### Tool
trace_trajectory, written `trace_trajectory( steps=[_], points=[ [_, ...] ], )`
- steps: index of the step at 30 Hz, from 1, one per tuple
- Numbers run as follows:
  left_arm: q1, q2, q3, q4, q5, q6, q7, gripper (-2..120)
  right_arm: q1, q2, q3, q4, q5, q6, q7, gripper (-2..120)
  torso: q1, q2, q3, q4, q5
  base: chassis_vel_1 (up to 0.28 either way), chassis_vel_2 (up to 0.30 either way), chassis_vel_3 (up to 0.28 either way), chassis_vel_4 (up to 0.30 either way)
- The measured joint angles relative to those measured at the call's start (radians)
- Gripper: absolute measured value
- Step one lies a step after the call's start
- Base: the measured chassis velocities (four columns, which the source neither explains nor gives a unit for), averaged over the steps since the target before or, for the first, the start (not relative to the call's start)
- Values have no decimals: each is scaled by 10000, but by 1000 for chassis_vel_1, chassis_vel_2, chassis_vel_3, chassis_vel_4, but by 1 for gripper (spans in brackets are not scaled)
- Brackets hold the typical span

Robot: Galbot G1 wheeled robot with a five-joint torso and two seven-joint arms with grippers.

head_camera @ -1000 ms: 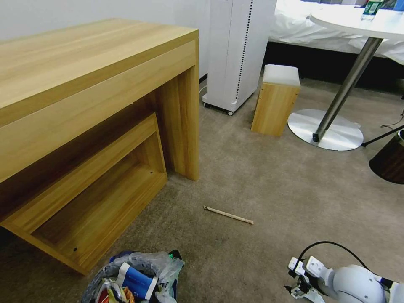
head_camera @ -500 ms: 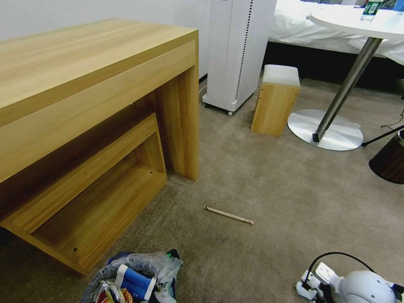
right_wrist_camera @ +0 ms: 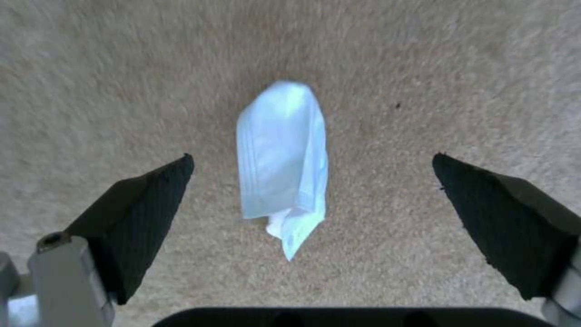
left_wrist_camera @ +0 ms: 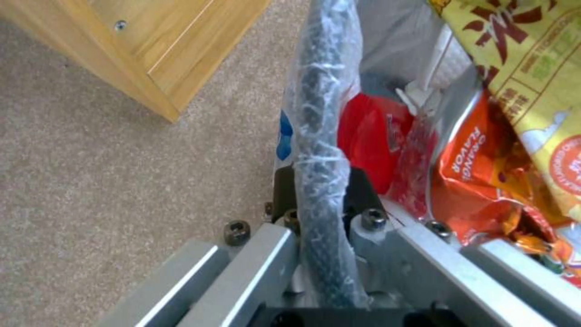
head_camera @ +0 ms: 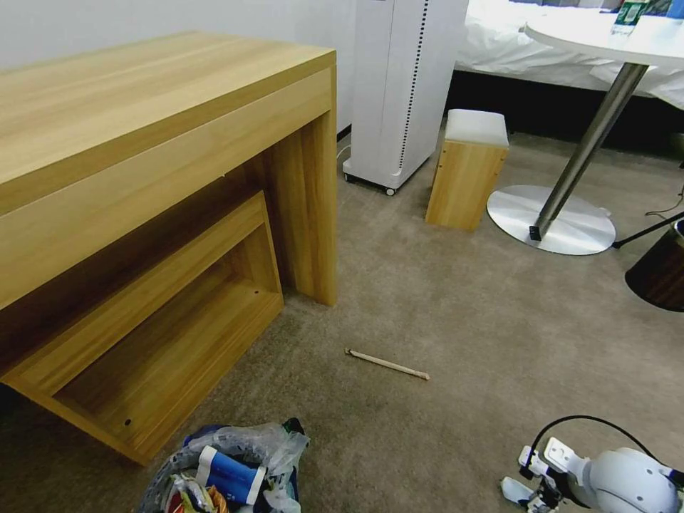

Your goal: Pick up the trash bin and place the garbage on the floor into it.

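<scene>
hovering right tool (right_wrist_camera: 312, 170), spread wide, above light-blue face mask on floor (right_wrist_camera: 121, 68). left tool (left_wrist_camera: 321, 200) clamped on trash bin (left_wrist_camera: 321, 113) rim. risk: thin mask slipping free if closed too high.

Count rn: 1 trash bin (head_camera: 228, 474), 1 wooden stick (head_camera: 387, 364) on the carpet, 1 light-blue face mask, 1 desk (head_camera: 142, 157), 1 stool (head_camera: 467, 169), 1 round table (head_camera: 605, 35), 2 grippers.
</scene>
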Motion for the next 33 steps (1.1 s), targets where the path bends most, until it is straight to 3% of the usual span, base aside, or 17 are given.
trace_trajectory(
  steps=[16,33],
  points=[
    [-16,-38,155,82,72,-7,-11,0,-251,516,106,-1036,-923,580,-187,100,0,0,0,0,-1,0,0,0,0],
    [93,494,-951,-1605,-2431,145,-723,0,-395,793,103,-1366,-1508,1219,-453,100,1,-2,1,0,-7,0,0,0,0]
  ],
)
